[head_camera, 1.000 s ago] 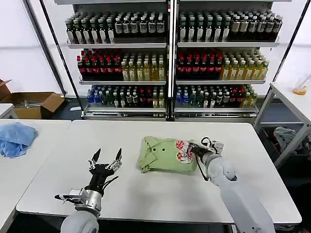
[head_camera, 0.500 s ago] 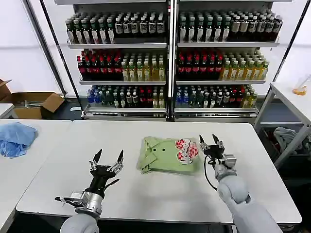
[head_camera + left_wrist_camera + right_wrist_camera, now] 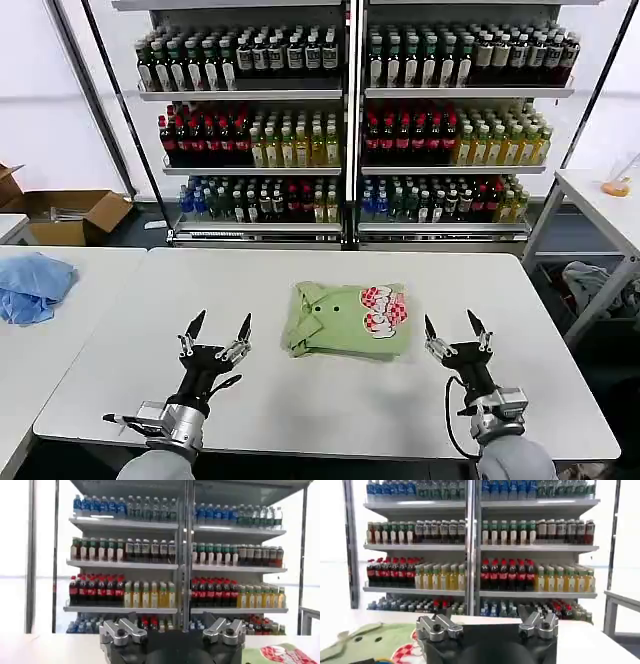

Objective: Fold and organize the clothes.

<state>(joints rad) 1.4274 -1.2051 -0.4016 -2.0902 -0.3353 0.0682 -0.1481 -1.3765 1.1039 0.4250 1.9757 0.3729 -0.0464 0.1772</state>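
1. The right gripper (image 3: 457,331) has let go of the light green shirt (image 3: 347,320) and pulled back toward the robot. A second ago it was right at the shirt's right edge by the red-and-white graphic (image 3: 383,309); now it hovers apart from the cloth, over bare table to the shirt's right.
2. Its fingers are spread wide with nothing between them. That reads as a release, not a fresh reach.
3. The left gripper (image 3: 215,335) has barely shifted. It waits over the near-left part of the white table (image 3: 120,330), fingers also splayed wide and empty, well apart from the shirt.
4. The shirt lies as a compact folded packet in the middle of the table, graphic facing up on its right side, collar end to the left. It has stayed put since the release.
5. My read: the fold looks done or nearly so, and both arms seem to be backing off to rest.
6. Edges: the shirt sits well in from every table edge, so there is no risk of it sliding off.
7. Open room: wide bare table on both sides and in front of the packet. Either gripper could come back in without crossing the other.
8. The light blue cloth heap (image 3: 32,284) sits on the neighbouring table far left, out of the way. The bottle shelves (image 3: 350,120) stand behind.
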